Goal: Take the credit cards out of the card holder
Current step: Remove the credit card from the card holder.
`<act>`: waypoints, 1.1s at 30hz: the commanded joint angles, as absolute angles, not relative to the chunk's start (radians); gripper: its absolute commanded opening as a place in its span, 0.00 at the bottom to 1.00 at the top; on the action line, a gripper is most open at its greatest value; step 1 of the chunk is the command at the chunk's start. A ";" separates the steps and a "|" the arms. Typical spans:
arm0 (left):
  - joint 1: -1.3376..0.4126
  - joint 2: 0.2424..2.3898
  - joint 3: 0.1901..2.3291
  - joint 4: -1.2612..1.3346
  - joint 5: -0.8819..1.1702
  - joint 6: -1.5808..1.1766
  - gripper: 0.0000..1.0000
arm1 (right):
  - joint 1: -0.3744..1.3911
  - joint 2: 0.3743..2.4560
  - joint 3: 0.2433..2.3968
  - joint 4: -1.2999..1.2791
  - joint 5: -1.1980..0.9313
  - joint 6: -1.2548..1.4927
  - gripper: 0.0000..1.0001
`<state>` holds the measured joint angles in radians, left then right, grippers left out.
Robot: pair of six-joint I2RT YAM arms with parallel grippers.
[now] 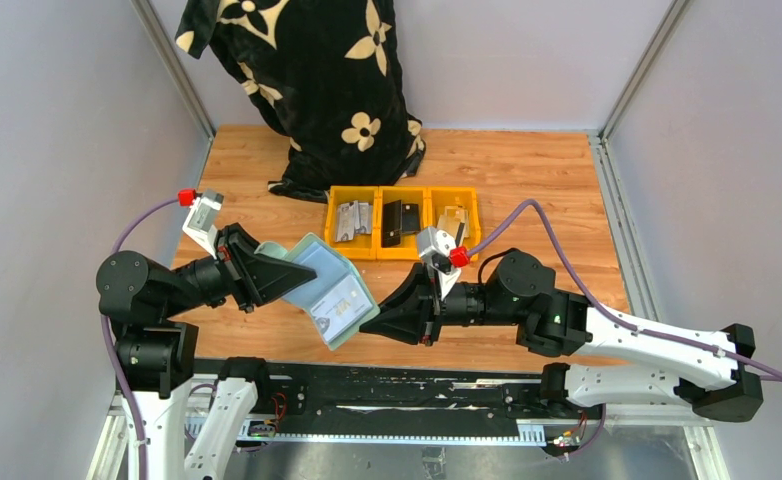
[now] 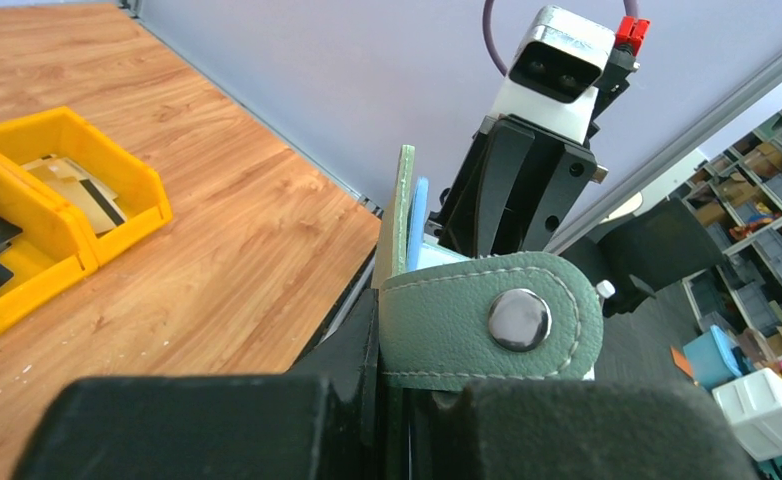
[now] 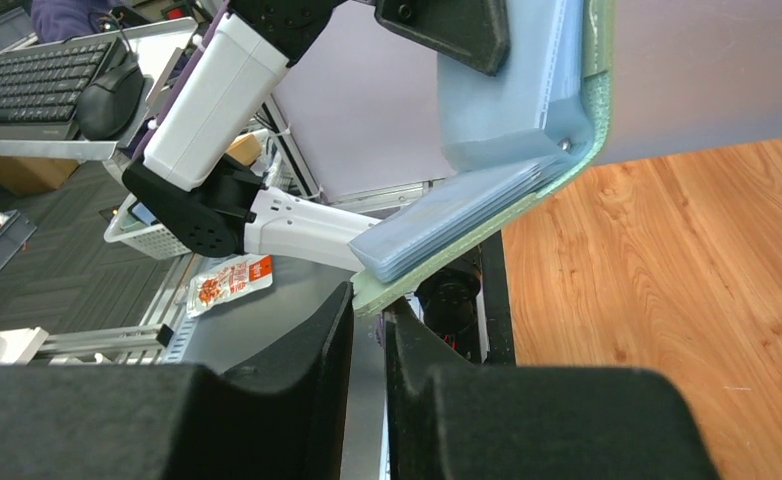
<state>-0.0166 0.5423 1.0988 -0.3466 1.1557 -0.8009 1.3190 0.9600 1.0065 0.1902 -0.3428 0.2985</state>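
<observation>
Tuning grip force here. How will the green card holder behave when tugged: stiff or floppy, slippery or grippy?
Probably floppy at the fold: the card holder hangs open in a bend between the left hand and right hand. Its snap tab looks like soft stitched leather, so likely grippy, not slick. The layered pockets may stiffen each flap somewhat.

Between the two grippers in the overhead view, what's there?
The open card holder spans the gap in the top view: the left gripper clamps one flap, and the other flap's corner reaches the right gripper.
</observation>
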 commanded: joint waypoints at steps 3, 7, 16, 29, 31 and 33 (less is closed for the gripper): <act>-0.017 0.532 1.121 -0.339 1.154 -0.813 0.00 | 1.332 0.959 1.023 0.198 -0.244 0.342 0.14; -0.017 0.529 1.125 -0.340 1.155 -0.807 0.00 | 1.332 0.957 1.026 0.171 -0.185 0.360 0.14; -0.017 0.528 1.131 -0.343 1.147 -0.804 0.00 | 1.331 0.948 1.025 0.175 -0.208 0.374 0.21; -0.017 0.525 1.135 -0.339 1.138 -0.798 0.00 | 1.331 0.975 1.052 0.157 -0.116 0.449 0.16; -0.017 0.524 1.135 -0.340 1.138 -0.799 0.00 | 1.331 0.982 1.057 0.156 -0.082 0.471 0.15; -0.017 0.522 1.136 -0.338 1.138 -0.799 0.00 | 1.331 0.989 1.059 0.164 -0.056 0.491 0.15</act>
